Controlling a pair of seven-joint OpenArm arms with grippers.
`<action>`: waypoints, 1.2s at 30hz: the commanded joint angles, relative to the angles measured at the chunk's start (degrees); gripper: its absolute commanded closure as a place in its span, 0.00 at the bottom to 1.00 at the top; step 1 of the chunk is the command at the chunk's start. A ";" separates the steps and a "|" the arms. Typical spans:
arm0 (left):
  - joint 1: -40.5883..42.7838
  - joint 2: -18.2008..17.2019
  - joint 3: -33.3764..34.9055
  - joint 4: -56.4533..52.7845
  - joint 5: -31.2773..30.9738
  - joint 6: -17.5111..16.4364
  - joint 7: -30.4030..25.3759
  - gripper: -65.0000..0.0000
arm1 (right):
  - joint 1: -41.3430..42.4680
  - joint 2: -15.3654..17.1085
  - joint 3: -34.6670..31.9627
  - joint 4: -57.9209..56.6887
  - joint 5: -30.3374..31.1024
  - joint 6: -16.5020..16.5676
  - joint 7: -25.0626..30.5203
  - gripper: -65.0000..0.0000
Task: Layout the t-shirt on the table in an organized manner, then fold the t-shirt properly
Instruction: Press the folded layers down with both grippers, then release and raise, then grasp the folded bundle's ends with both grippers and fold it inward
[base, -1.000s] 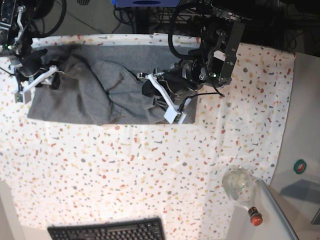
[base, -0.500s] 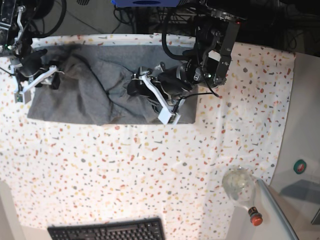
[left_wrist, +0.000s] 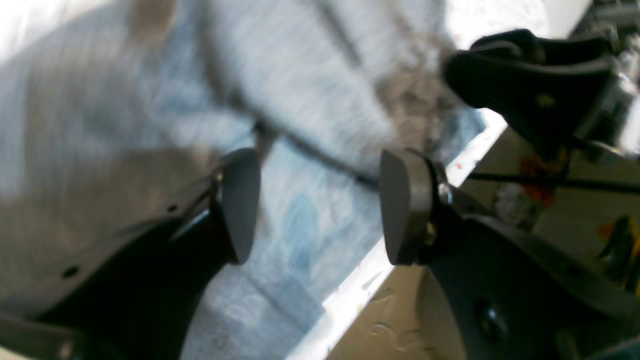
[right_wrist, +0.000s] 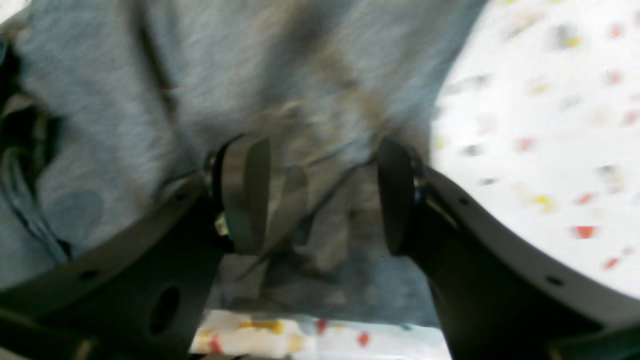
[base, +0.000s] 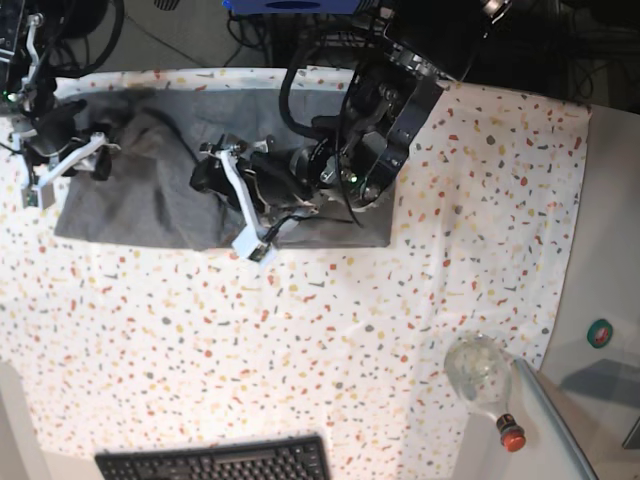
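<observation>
Left gripper (base: 240, 205) swept leftward across t-shirt (base: 130, 200), jaws now apart, empty; fold released, right gripper (right_wrist: 320, 195) also apart.

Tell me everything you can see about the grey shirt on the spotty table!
The heather-grey soft knit t-shirt has no print. It lies spread wide but rumpled, with a dark fold running across its middle, at the far side of the white speckled table. The left gripper hovers open over its middle, and the right gripper sits open at its edge.

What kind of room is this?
Probably a robot lab or workshop. A keyboard sits at the edge of the speckled table, cables tangle behind it, and robot arms work over a grey t-shirt.
</observation>
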 joint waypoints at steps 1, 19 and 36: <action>-0.75 0.37 1.24 0.98 -0.95 -0.26 -0.53 0.45 | 0.03 0.48 0.33 0.92 0.63 0.38 1.00 0.49; 19.64 -20.91 -47.55 10.47 -0.51 -0.61 -0.71 1.00 | 15.94 1.27 25.73 -9.01 6.34 15.42 -17.81 0.28; 21.58 -18.71 -35.86 -5.09 17.08 -0.61 -26.64 1.00 | 21.21 1.54 24.77 -28.97 6.61 24.08 -24.05 0.28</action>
